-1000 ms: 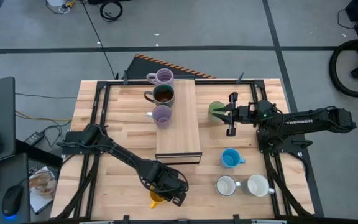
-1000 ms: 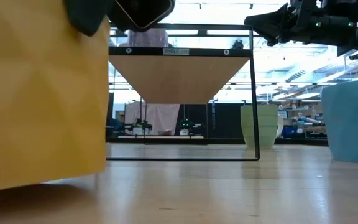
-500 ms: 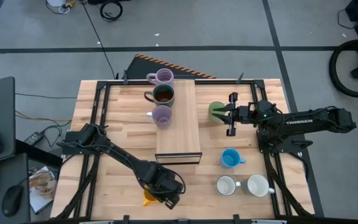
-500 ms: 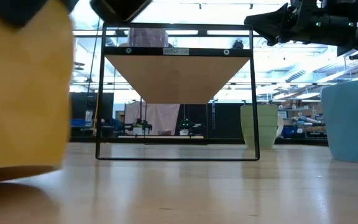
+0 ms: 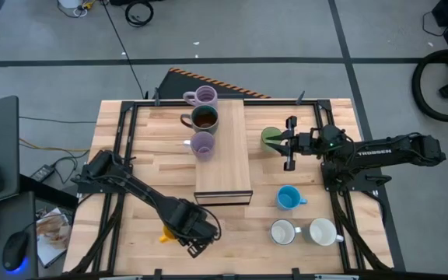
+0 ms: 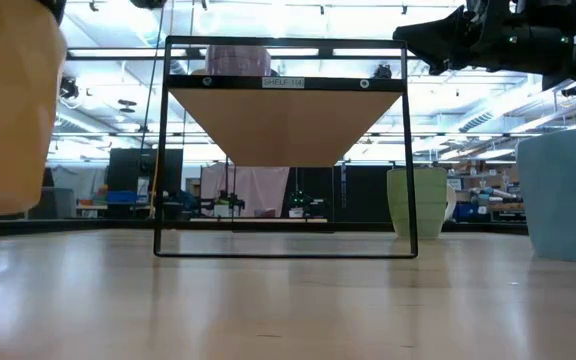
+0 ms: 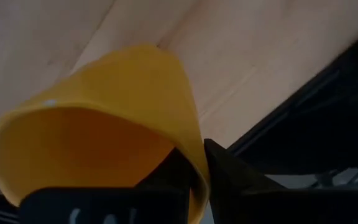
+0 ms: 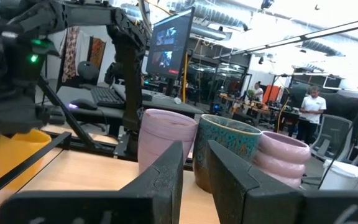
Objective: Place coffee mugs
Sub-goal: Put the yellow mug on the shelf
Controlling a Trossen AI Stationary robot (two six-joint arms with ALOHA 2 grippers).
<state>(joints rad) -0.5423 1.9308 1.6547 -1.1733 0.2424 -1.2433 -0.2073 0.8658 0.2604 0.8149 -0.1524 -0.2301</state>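
The left hand [image 5: 183, 233] is clamped on the rim of the orange mug [image 5: 167, 233], near the front edge of the pale butcher-block tabletop [image 5: 123, 155]. The low view shows the mug off the wood, its faceted tapered wall upright at that picture's left edge; the left wrist view shows one dark finger inside the glossy mouth and one outside. Bare planks lie around it.

On the raised wooden shelf [image 5: 224, 167], a flat board in a thin black frame, three mugs stand in a row along its far left part, mouths up: a lilac mug [image 5: 201, 96], a teal mug [image 5: 203, 118] and a second lilac mug [image 5: 202, 145]. The shelf's near half is bare.

To the right, the green mug [image 5: 269, 137] stands on the tabletop with the right hand [image 5: 290, 144] well above it, fingers parted, holding nothing. Nearer the front stand the blue mug [image 5: 288, 197] and two white mugs [image 5: 283, 232] side by side, handles pointing right.
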